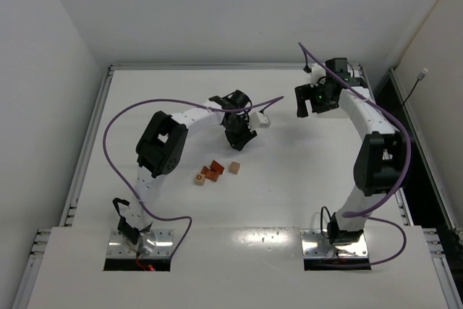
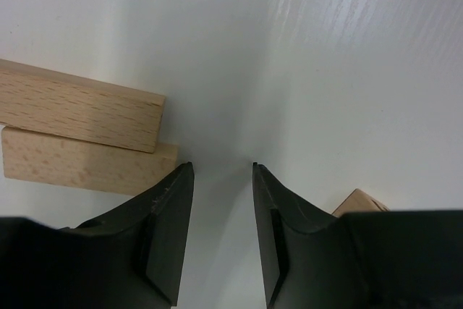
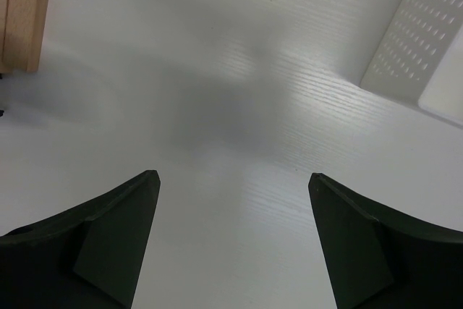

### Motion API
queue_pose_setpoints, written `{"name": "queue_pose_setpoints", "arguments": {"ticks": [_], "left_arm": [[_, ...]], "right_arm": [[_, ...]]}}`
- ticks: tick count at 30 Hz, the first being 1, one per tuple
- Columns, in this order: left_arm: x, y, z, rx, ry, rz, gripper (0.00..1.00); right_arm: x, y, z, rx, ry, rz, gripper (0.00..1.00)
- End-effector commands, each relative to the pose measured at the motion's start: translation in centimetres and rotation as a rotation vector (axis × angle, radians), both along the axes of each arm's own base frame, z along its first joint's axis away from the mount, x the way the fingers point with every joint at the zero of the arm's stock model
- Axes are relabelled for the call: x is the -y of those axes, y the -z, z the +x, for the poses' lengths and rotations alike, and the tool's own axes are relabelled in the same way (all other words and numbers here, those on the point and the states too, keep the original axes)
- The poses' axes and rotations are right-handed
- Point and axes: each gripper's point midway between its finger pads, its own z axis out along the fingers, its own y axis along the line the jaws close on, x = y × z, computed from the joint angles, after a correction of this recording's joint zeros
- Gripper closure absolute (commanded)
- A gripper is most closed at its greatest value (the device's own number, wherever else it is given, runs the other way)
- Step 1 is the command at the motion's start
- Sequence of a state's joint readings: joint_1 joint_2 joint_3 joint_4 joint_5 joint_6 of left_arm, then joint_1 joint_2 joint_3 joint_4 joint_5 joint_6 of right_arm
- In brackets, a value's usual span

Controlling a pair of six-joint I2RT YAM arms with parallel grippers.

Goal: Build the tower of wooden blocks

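Our left hand (image 2: pixel 222 166) hangs low over the tabletop (image 2: pixel 325 48), fingers only narrowly apart and nothing between them. At the left of its wrist view, one pale wooden bar (image 2: pixel 79 110) sits against a second bar (image 2: pixel 79 164). Nearer the arm bases, reddish-orange blocks (image 1: pixel 213 171) lie between a tan cube (image 1: pixel 234 168) and a tan block (image 1: pixel 200 178). Our right hand (image 3: pixel 232 176) gapes wide and empty, near the white perforated tray (image 3: pixel 416 48).

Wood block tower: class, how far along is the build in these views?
Done: two pale bars lie stacked, one on the other. In hand: nothing; the left gripper stands beside them, empty, and the right gripper is open. Left: several loose blocks lie on the table.
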State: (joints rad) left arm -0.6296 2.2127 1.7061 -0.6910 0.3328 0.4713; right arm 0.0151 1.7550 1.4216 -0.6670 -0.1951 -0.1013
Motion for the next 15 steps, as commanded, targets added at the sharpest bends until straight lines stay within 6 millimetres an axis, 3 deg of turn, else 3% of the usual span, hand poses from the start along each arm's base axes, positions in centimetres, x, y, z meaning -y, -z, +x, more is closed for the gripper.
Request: {"name": "queue_pose_setpoints", "arguments": {"ticks": [1,15], "left_arm": [[1.05,0.00,0.48,0.024,0.033,-0.013,0.65],[0.86,0.28,1.19,0.026,0.012,-0.008,0.61]], "right_arm": [[-0.26,-1.69,1.23,0.049,-0.004,0.027,0.18],[-0.58,-1.32,1.45,0.040,-0.015,0.042,0.18]]}}
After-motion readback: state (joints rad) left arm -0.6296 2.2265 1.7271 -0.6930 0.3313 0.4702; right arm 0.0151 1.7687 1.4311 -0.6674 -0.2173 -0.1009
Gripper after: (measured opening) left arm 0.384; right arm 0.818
